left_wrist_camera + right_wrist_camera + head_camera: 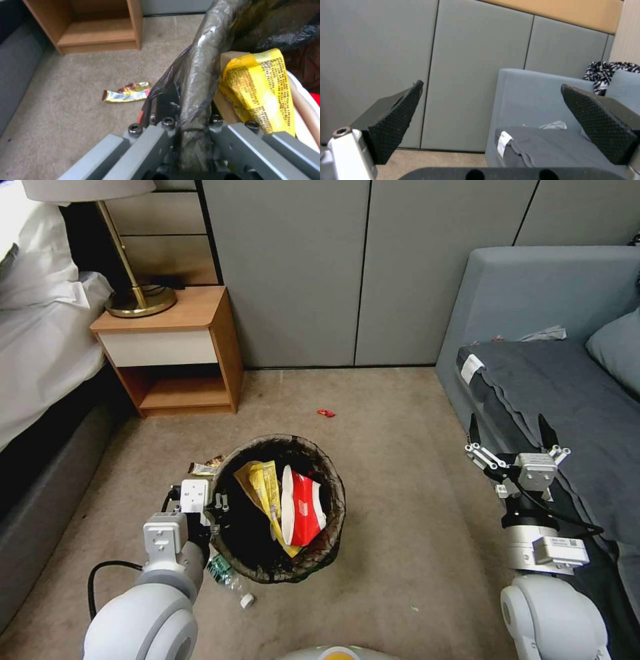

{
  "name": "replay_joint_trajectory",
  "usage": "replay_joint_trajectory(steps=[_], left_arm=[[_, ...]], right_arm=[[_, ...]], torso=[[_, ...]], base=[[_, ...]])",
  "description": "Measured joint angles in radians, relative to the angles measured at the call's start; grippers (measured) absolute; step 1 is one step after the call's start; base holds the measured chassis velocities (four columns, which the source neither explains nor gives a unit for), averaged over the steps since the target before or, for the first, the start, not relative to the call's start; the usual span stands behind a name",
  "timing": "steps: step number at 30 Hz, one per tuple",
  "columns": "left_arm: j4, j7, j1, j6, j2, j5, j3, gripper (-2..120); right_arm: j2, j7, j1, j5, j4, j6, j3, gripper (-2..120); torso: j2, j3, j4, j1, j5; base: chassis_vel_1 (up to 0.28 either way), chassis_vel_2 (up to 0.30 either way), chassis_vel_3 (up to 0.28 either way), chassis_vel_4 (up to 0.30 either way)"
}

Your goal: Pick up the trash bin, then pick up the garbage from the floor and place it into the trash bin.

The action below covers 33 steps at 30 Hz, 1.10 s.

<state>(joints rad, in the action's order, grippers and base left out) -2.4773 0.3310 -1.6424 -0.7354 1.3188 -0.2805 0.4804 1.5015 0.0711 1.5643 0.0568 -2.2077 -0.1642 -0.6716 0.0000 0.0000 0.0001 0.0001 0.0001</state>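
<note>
A: What could go wrong around the trash bin (280, 507)?

B: The bin is the biggest concern. It is held up off the carpet in front of the robot, and the left pincer (190, 117) is pinched on its near-left rim, one finger outside and one inside, over the crinkled dark liner. If the grip holds mostly bag, the bin could slip or tip, spilling the yellow packet (258, 92) and the red-and-white cup (303, 507) inside.

A: And the other arm?

B: The right pincer (512, 437) hangs spread wide and empty to the right of the bin, over the grey sofa (567, 380).

A: What remains out?

B: A clear bottle (230, 580) lies below the bin's near-left side, partly hidden by the left arm; a shiny wrapper (128, 92) lies on its left; a tiny red scrap (326, 413) lies beyond it, too small to identify
</note>
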Motion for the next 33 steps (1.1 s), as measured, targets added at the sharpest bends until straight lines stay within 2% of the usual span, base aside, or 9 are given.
replay_joint_trajectory(steps=[33], left_arm=[[0.006, -0.001, 0.006, 0.0, 0.002, -0.001, 0.003, 0]], right_arm=[[-0.004, -0.01, -0.001, 0.019, 0.007, 0.0, 0.005, 100]], torso=[[0.0, 0.0, 0.0, 0.0, -0.0002]], base=[[-0.113, 0.117, 0.118, -0.116]])
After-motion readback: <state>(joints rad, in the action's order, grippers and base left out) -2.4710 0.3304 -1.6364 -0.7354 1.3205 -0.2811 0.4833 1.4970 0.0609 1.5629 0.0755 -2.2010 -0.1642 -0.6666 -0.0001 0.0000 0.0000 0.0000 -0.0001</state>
